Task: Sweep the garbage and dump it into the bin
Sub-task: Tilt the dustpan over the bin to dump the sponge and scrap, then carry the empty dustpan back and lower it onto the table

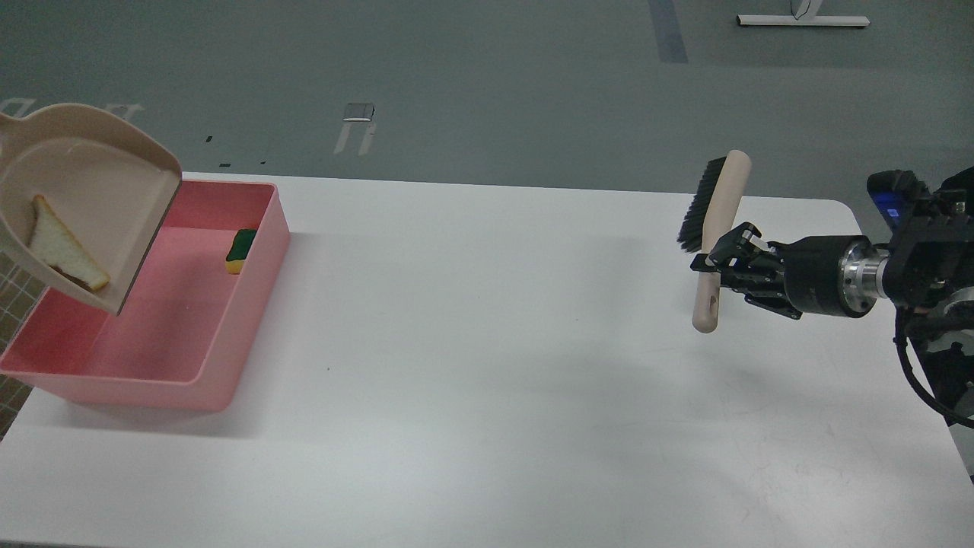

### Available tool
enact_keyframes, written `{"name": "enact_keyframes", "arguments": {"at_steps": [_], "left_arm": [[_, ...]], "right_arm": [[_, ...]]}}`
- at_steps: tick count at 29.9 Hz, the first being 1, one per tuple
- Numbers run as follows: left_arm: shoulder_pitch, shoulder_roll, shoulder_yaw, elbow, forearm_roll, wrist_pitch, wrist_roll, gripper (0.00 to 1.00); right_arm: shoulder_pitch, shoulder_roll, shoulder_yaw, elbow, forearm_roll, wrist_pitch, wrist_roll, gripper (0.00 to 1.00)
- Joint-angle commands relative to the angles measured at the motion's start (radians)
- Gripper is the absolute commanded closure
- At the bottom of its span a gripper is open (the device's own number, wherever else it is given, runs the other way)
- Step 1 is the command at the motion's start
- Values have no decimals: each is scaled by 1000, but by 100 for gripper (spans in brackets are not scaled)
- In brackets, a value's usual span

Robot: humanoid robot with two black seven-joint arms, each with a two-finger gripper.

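Observation:
The pink bin (228,335) stands at the table's left end. The beige dustpan (99,175) hangs tilted above the bin's left side, its lip pointing down. The white bread slice (59,251) lies inside the pan near the lip. The yellow sponge (241,251) lies in the bin against its right wall, green side up. My left gripper is out of view past the left edge. My right gripper (719,262) at the right is shut on the beige handle of a black-bristled brush (715,221), held upright above the table.
The white table (487,380) has its right edge just beyond the right arm and its left edge under the bin. Grey floor lies beyond the far edge.

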Motion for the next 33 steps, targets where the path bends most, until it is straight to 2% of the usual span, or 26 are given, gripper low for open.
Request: {"name": "enact_keyframes", "arguments": {"at_steps": [1, 11, 22, 24, 29, 33], "left_arm": [[-24, 7, 0, -4, 33, 2, 0, 100], [-53, 26, 0, -21, 128, 39, 0, 100], [-87, 46, 3, -44, 65, 25, 0, 100], [-87, 44, 5, -42, 7, 8, 0, 100], [-87, 38, 3, -36, -215, -131, 0, 100], [-94, 9, 2, -38, -330, -187, 0, 100]], "right_arm": [[2, 0, 6, 1, 0, 0, 0, 100], [2, 0, 12, 3, 0, 0, 0, 100], [5, 0, 12, 5, 0, 0, 0, 100], [5, 0, 12, 5, 0, 0, 0, 100], [3, 8, 12, 5, 0, 0, 0, 100], [8, 26, 12, 5, 0, 0, 0, 100]]}}
